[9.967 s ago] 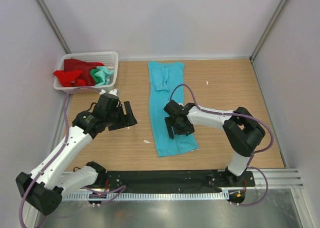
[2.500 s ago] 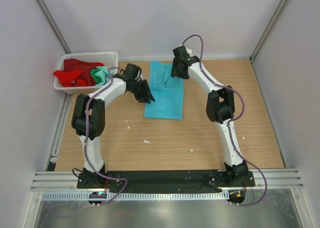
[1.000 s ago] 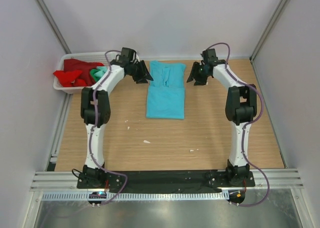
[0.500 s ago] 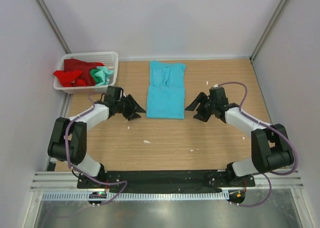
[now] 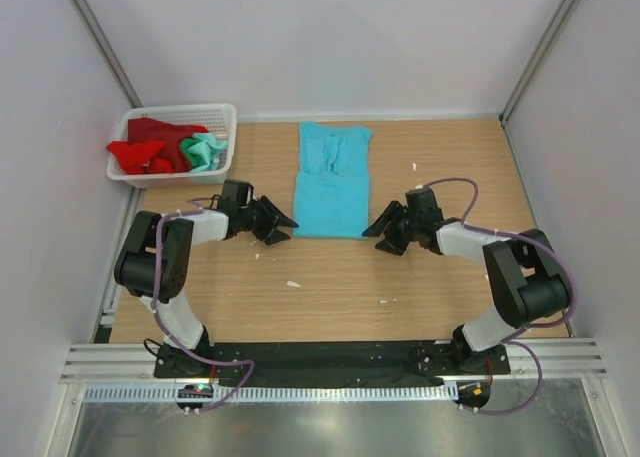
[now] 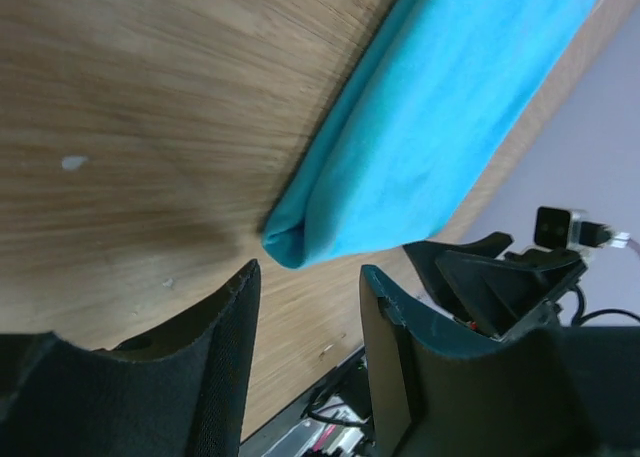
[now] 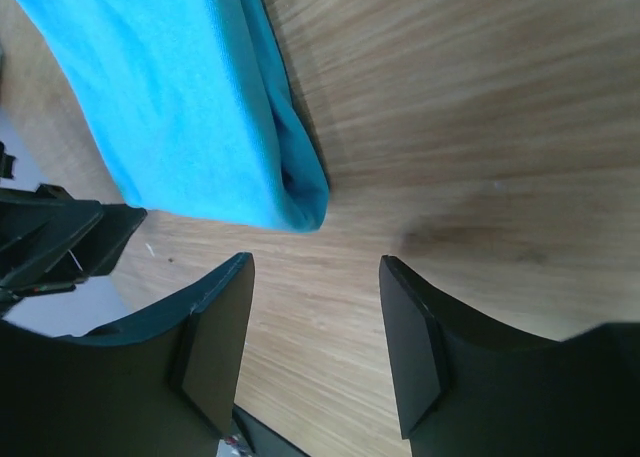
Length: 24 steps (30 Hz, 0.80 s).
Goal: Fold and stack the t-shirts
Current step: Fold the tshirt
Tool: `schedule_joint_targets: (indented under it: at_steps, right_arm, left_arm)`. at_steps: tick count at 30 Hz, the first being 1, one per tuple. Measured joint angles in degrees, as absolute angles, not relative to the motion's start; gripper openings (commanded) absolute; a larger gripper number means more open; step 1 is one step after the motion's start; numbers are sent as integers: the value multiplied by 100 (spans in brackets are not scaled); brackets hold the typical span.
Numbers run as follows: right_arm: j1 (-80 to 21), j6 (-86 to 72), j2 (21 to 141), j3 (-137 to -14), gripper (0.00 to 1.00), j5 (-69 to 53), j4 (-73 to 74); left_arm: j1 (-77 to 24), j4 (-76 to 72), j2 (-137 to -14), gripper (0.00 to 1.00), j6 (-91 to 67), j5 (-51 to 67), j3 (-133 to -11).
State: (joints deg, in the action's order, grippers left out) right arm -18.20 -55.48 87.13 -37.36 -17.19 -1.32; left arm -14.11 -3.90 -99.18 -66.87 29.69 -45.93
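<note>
- Each wrist view shows both near corners of the turquoise t-shirt [image 6: 440, 117]. The rest runs out of frame, so its far end with the collar shows only from above.
- The red t-shirt [image 5: 145, 147] and the mint t-shirt [image 5: 205, 152] lie bunched together in the white basket [image 5: 228, 127]. Their shapes are hard to make out.
- From above, both hands are dark and seen end-on, so the gap between the fingers is hard to judge there. The wrist views show it clearly.
- The turquoise t-shirt lies flat on the bench [image 5: 330, 287], centred towards the far edge, with its near half doubled over in a rounded fold.
- The left hand [image 5: 283, 229] sits low just beside the near left corner of the shirt. Its fingers [image 6: 225, 337] are spread, the corner lies just ahead of the gap, and nothing is between them.
- The right hand [image 5: 376, 240] mirrors it at the near right corner. Its fingers [image 7: 215, 327] are also parted and empty, with the fold's tip just in front.
- Each hand shows in the other's wrist view, beyond the shirt.
- The basket stands at the far left corner, well apart from the shirt.
- Bare wood stretches from the shirt's near edge to the arm bases, and to the right as far as the wall.
</note>
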Motion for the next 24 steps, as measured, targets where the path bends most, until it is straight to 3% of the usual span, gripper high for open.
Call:
schedule_joint_targets:
  at_steps: [16, 24]
  right_arm:
    - [-1820, -4237, 10051, -5072, 52, -2526, 360]
    - [-1815, -3966, 10175, -5253, 51, -2613, 506]
  left_arm:
    - [-1413, 1151, -10545, 48, -5074, 3094, -5660]
    - [-1413, 1577, -10770, 48, -4630, 3221, -6040]
